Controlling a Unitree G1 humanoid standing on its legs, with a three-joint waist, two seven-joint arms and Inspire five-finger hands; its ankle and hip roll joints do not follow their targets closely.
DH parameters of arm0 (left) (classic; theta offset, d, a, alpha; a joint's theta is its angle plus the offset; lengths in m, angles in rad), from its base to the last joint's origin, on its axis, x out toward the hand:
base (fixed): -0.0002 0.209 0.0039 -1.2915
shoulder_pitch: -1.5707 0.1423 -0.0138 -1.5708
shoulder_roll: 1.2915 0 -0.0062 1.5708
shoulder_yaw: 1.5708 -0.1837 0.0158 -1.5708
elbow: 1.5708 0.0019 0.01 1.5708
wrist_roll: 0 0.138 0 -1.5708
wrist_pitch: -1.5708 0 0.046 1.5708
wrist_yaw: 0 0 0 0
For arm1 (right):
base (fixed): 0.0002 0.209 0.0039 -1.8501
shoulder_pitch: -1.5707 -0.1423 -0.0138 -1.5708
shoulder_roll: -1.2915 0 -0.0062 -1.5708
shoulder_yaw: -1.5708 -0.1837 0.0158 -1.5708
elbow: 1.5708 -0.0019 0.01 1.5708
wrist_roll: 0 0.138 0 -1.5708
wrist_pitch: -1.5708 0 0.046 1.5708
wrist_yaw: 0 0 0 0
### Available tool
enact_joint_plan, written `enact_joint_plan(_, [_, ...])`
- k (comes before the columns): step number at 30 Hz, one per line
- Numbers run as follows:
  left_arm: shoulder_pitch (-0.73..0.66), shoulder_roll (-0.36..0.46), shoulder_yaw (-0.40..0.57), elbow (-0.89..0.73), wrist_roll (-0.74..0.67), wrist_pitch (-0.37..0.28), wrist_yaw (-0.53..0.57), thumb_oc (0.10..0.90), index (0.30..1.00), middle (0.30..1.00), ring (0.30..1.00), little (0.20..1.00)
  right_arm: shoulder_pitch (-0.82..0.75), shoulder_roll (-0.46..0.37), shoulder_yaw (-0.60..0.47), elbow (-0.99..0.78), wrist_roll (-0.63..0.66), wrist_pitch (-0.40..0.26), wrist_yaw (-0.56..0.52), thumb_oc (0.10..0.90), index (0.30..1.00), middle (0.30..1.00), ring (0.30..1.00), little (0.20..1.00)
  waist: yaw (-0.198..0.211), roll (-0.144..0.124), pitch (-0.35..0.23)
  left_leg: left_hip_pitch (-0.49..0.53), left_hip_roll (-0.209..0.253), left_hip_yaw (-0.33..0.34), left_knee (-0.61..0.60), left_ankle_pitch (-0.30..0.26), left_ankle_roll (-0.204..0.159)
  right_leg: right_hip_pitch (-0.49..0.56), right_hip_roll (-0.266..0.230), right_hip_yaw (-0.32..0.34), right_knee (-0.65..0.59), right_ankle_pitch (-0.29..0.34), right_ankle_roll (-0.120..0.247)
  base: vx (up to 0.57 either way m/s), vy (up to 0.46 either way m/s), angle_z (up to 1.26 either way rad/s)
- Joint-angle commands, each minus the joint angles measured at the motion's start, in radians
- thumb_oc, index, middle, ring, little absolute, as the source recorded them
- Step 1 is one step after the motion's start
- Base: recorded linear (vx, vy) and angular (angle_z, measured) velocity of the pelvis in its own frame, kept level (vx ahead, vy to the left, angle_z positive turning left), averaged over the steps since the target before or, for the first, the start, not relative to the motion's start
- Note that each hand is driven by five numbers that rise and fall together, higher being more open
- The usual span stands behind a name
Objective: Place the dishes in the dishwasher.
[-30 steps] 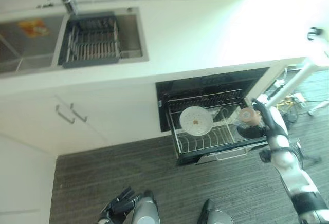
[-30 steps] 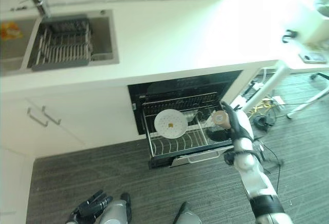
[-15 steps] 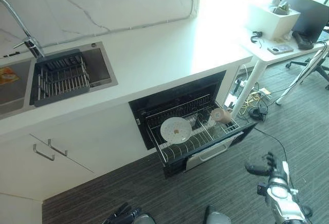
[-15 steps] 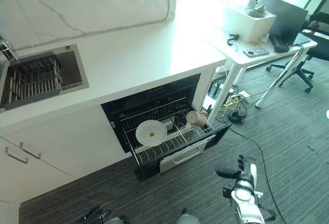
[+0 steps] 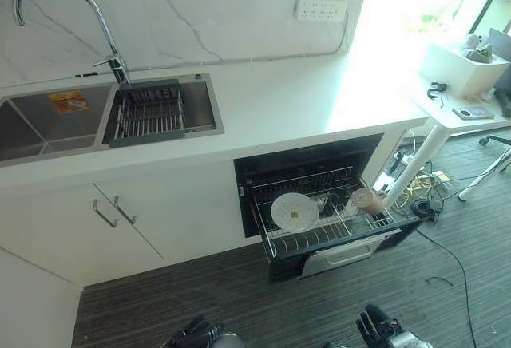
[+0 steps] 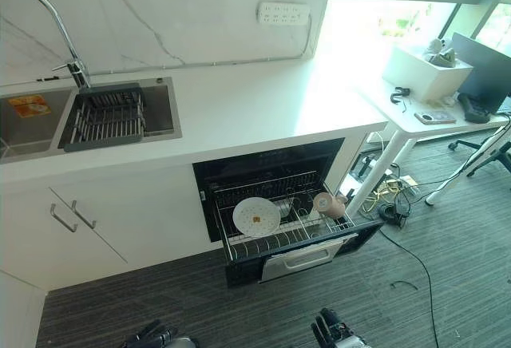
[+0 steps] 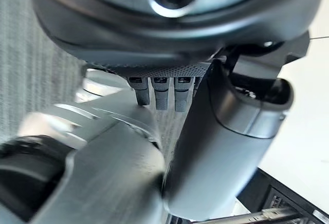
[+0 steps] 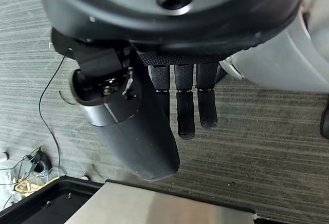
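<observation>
The dishwasher's lower rack (image 5: pixel 323 232) is pulled out under the counter. A white plate (image 5: pixel 294 211) stands tilted in its middle. A tan cup (image 5: pixel 367 200) lies on its side at the rack's right end. My right hand (image 5: pixel 375 334) hangs low over the carpet, well in front of the rack. In the right wrist view its fingers (image 8: pixel 187 106) are relaxed and hold nothing. My left hand (image 5: pixel 196 337) is also low, left of the rack, its fingers (image 7: pixel 160 93) loose and empty.
A dark dish rack (image 5: pixel 148 112) sits in the steel sink (image 5: pixel 48 120) under a curved faucet (image 5: pixel 104 29). Cabinet handles (image 5: pixel 112 208) are left of the dishwasher. A white desk (image 5: pixel 463 100) and floor cables (image 5: pixel 415 196) stand to the right.
My right hand let go of the cup at the rack's right end and dropped back low over the carpet. The cup stays in the rack. The camera has shifted.
</observation>
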Motion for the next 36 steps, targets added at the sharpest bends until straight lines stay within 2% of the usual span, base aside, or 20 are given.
enact_joint_plan(1, [-0.017, -0.038, -0.041, -0.032, 0.003, 0.010, -0.056, 0.800, 0.900, 0.900, 0.900, 0.900, -0.079, -0.064, -0.075, -0.002, 0.053, -0.069, 0.053, 0.400, 0.300, 0.300, 0.300, 0.300, 0.015, 0.026, 0.046, 0.098, 0.020, 0.014, -0.045, -0.063, -0.007, 0.024, -0.033, -0.046, 0.056, -0.052, 0.071, 0.02, -0.009, 0.13])
enact_joint_plan(8, [-0.013, -0.032, -0.034, -0.041, -0.015, 0.014, -0.050, 0.800, 0.900, 0.900, 0.900, 0.900, -0.092, -0.077, -0.090, 0.057, 0.050, -0.074, 0.053, 0.400, 0.300, 0.300, 0.300, 0.300, 0.042, 0.039, 0.048, 0.096, 0.006, -0.012, -0.045, -0.061, -0.007, 0.036, -0.047, -0.068, 0.056, -0.047, 0.080, 0.03, -0.008, 0.11])
enact_joint_plan(13, [-0.004, -0.020, -0.047, -0.104, -0.050, 0.034, -0.011, 0.800, 0.900, 0.900, 0.900, 0.900, -0.166, -0.110, -0.084, 0.029, 0.093, -0.097, 0.021, 0.400, 0.300, 0.300, 0.300, 0.300, 0.089, 0.068, 0.073, 0.075, -0.022, -0.056, -0.045, -0.058, -0.003, 0.039, -0.077, -0.103, 0.056, -0.031, 0.091, 0.00, -0.003, 0.20])
enact_joint_plan(17, [0.023, -0.018, -0.041, -0.119, -0.068, 0.020, 0.007, 0.800, 0.900, 0.900, 0.900, 0.900, -0.266, -0.176, -0.090, 0.024, 0.130, -0.105, -0.029, 0.400, 0.300, 0.300, 0.300, 0.300, 0.161, 0.112, 0.097, 0.047, -0.059, -0.096, -0.045, -0.056, -0.004, 0.060, -0.126, -0.156, 0.056, -0.014, 0.102, 0.01, 0.034, 0.53])
enact_joint_plan(18, [0.024, -0.019, -0.042, -0.119, -0.071, 0.020, 0.008, 0.800, 0.900, 0.900, 0.900, 0.900, -0.270, -0.179, -0.089, 0.023, 0.131, -0.106, -0.030, 0.400, 0.300, 0.300, 0.300, 0.300, 0.162, 0.114, 0.098, 0.045, -0.060, -0.098, -0.045, -0.056, -0.004, 0.061, -0.129, -0.159, 0.056, -0.013, 0.102, -0.01, 0.049, 0.37])
enact_joint_plan(22, [0.030, -0.032, -0.042, -0.111, -0.064, 0.005, 0.003, 0.800, 0.900, 0.900, 0.900, 0.900, -0.371, -0.240, -0.074, 0.025, 0.166, -0.117, -0.100, 0.400, 0.300, 0.300, 0.300, 0.300, 0.214, 0.139, 0.111, 0.011, -0.090, -0.124, -0.045, -0.051, -0.005, 0.068, -0.164, -0.203, 0.056, -0.001, 0.102, -0.01, 0.066, 0.30])
enact_joint_plan(23, [0.028, -0.037, -0.041, -0.104, -0.057, 0.002, -0.001, 0.800, 0.900, 0.900, 0.900, 0.900, -0.419, -0.273, -0.072, 0.036, 0.172, -0.118, -0.126, 0.400, 0.300, 0.300, 0.300, 0.300, 0.237, 0.149, 0.117, -0.004, -0.104, -0.135, -0.045, -0.050, -0.005, 0.071, -0.181, -0.223, 0.056, 0.005, 0.103, 0.06, 0.072, 0.33])
enact_joint_plan(24, [0.028, -0.041, -0.043, -0.101, -0.059, 0.003, -0.001, 0.800, 0.900, 0.900, 0.900, 0.900, -0.438, -0.289, -0.069, 0.040, 0.170, -0.117, -0.132, 0.400, 0.300, 0.300, 0.300, 0.300, 0.247, 0.151, 0.117, -0.001, -0.110, -0.148, -0.045, -0.066, -0.011, 0.080, -0.185, -0.218, 0.056, -0.009, 0.115, 0.06, 0.079, 0.33])
enact_joint_plan(27, [0.033, -0.052, -0.059, -0.092, -0.067, -0.001, -0.003, 0.800, 0.900, 0.900, 0.900, 0.900, -0.511, -0.353, -0.054, 0.050, 0.176, -0.109, -0.166, 0.400, 0.300, 0.300, 0.300, 0.300, 0.274, 0.171, 0.127, -0.018, -0.127, -0.164, -0.045, -0.061, -0.011, 0.084, -0.203, -0.238, 0.056, -0.008, 0.116, 0.02, 0.112, 0.59])
enact_joint_plan(28, [0.034, -0.060, -0.072, -0.090, -0.079, -0.002, -0.004, 0.800, 0.900, 0.900, 0.900, 0.900, -0.568, -0.404, -0.046, 0.059, 0.175, -0.097, -0.185, 0.400, 0.300, 0.300, 0.300, 0.300, 0.286, 0.184, 0.133, -0.037, -0.136, -0.172, -0.045, -0.055, -0.012, 0.079, -0.213, -0.249, 0.056, -0.008, 0.116, -0.03, 0.173, 0.45])
enact_joint_plan(36, [0.043, -0.063, -0.099, -0.115, -0.144, -0.029, 0.012, 0.800, 0.900, 0.900, 0.900, 0.900, -0.845, -0.615, 0.027, 0.078, 0.158, -0.112, -0.263, 0.400, 0.300, 0.300, 0.300, 0.300, 0.346, 0.224, 0.166, -0.118, -0.182, -0.233, -0.045, -0.019, -0.003, 0.060, -0.231, -0.271, 0.056, -0.009, 0.105, 0.03, 0.131, 0.33])
